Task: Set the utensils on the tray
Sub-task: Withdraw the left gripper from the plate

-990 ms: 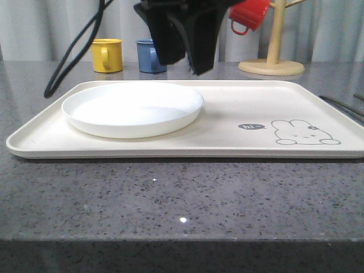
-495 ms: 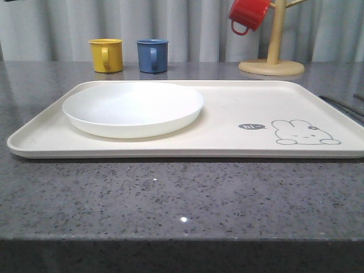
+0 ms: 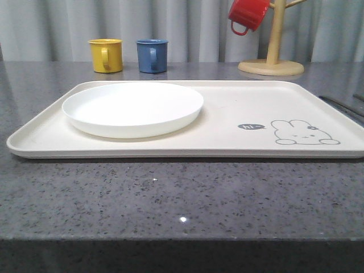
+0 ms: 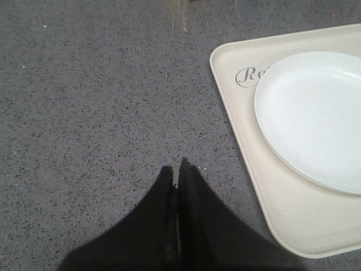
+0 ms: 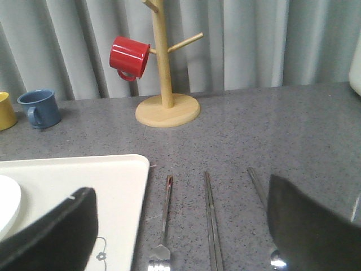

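The cream tray (image 3: 227, 114) lies across the table with the white plate (image 3: 132, 108) on its left half. In the right wrist view the fork (image 5: 164, 217), the chopsticks (image 5: 210, 214) and the spoon (image 5: 258, 189) lie side by side on the table beside the tray (image 5: 84, 175). The spoon's bowl is partly hidden behind a finger. My right gripper (image 5: 180, 189) hangs open above them, holding nothing. My left gripper (image 4: 176, 169) is shut and empty over bare table, just off the tray's corner (image 4: 242, 141) nearest the plate (image 4: 316, 113).
A yellow mug (image 3: 106, 55) and a blue mug (image 3: 152, 55) stand behind the tray. A wooden mug tree (image 3: 272, 62) with a red mug (image 3: 248, 15) stands at the back right. Thin metal utensils (image 3: 340, 106) lie past the tray's right edge.
A black arm that hung over the plate one second ago has left the front view. The plate and tray have stayed put.
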`<state>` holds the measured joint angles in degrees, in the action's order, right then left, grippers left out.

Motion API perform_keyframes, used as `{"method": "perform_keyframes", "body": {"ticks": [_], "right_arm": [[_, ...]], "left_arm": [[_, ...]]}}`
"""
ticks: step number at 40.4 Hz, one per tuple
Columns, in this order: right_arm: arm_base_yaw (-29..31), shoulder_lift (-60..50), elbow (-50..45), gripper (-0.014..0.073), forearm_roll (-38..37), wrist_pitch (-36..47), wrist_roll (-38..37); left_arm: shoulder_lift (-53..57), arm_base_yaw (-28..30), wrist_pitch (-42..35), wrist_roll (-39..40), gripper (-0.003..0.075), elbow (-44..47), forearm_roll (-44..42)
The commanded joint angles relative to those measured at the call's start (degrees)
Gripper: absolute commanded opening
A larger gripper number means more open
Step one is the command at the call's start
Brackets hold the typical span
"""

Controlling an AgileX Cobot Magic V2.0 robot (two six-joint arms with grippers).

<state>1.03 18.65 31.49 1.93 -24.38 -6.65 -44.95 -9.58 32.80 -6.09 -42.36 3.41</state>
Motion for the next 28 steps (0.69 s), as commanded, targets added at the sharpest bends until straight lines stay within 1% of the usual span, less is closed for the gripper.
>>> {"method": "perform_keyframes", "body": {"ticks": [1, 6, 13, 17, 28], "right_arm": [[0.25, 0.86, 1.93, 0.0633, -0.04, 4.28, 0.34], [0.25, 0.86, 1.93, 0.0633, -0.04, 4.28, 0.34], [0.25, 0.86, 1.93, 0.0633, -0.04, 4.28, 0.34], [0.25, 0.86, 1.93, 0.0633, -0.04, 4.28, 0.34], [0.25, 0.86, 1.93, 0.0633, -0.04, 4.28, 0.34]], "left_arm": [[9.36, 0.11, -9.91, 0.43, -0.0018, 5.89, -0.44], [19.95, 0.11, -11.27, 0.43, -0.0018, 12.42, -2.24], [29.48, 0.11, -11.62, 0.43, -0.0018, 16.60, -2.24], [31.25, 0.11, -11.62, 0.43, -0.0018, 17.14, -2.24], [31.34, 0.11, -11.62, 0.43, -0.0018, 17.14, -2.24]]}}
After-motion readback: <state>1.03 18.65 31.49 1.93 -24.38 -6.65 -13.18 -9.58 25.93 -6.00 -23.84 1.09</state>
